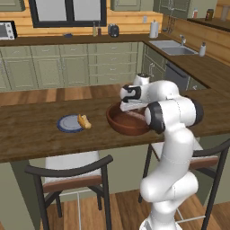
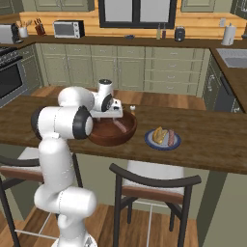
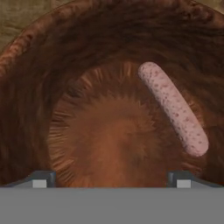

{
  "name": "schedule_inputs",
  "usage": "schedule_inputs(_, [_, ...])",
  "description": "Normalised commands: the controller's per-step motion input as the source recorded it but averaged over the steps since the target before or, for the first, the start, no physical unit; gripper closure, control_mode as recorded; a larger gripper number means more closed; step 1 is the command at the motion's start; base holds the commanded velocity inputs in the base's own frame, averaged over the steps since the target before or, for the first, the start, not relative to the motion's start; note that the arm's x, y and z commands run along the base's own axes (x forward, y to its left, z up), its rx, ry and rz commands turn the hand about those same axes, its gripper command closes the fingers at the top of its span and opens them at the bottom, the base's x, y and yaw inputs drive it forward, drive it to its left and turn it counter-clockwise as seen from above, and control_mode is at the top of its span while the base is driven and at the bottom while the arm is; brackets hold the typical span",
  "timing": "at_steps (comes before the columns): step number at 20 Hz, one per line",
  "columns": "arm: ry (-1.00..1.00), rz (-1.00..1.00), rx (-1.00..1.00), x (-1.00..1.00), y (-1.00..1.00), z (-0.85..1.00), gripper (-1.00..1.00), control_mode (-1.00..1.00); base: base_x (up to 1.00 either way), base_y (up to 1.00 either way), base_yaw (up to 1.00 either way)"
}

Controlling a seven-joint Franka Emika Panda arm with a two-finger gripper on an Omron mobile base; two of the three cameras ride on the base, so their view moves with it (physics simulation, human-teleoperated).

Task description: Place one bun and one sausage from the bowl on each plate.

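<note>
- Lying inside the wooden bowl (image 3: 65,57), seen from the hand view, is a single pinkish sausage (image 3: 173,108); it rests on the sloping inner wall to one side of the flat bottom, slanted, with bare wood beside it
- Hanging over the bowl's opening is the gripper (image 3: 111,177); its jaws stand wide apart, one dark tip at each side of the hand view, touching nothing and holding nothing
- From the right base view the bowl (image 2: 103,137) sits on the counter (image 2: 212,140) with the sausage (image 2: 120,126) showing against its far inner wall, and the gripper (image 2: 116,116) sits just above its rim
- Just beside the bowl in that view is a blue-grey plate (image 2: 150,142); on it lie a golden bun (image 2: 159,135) and a second sausage (image 2: 171,138), side by side and touching
- From the left base view the bowl (image 1: 121,126) stands near the counter's front edge, partly behind the arm; the gripper (image 1: 130,107) is over it
- Well to the bowl's left there is another plate (image 1: 66,123); a bun (image 1: 84,121) lies at its right rim, partly overhanging
- The counter (image 1: 31,130) is a long slab of dark wood; two stools with dark curved backs are drawn up under its near side
- Beyond it are pale green cabinets, a sink at the right, a microwave, a paper-towel roll and a dark-framed window over the back worktop
</note>
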Motion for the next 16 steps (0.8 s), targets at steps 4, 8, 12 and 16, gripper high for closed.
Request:
schedule_inputs(4, [0.0,0.05,-0.04,0.32,-0.25,-0.29,-1.0,-1.0,0.0,0.0,0.0])
schedule_inputs(8, [-0.02,0.05,-0.09,0.32,-0.16,-0.38,-1.0,-1.0,0.0,0.0,0.0])
schedule_inputs(12, [-0.03,0.02,-0.11,0.26,-0.05,-0.25,-1.0,-1.0,0.0,0.0,0.0])
schedule_inputs(16, [0.0,0.03,-0.06,0.17,-0.21,-0.27,-1.0,-1.0,0.0,0.0,0.0])
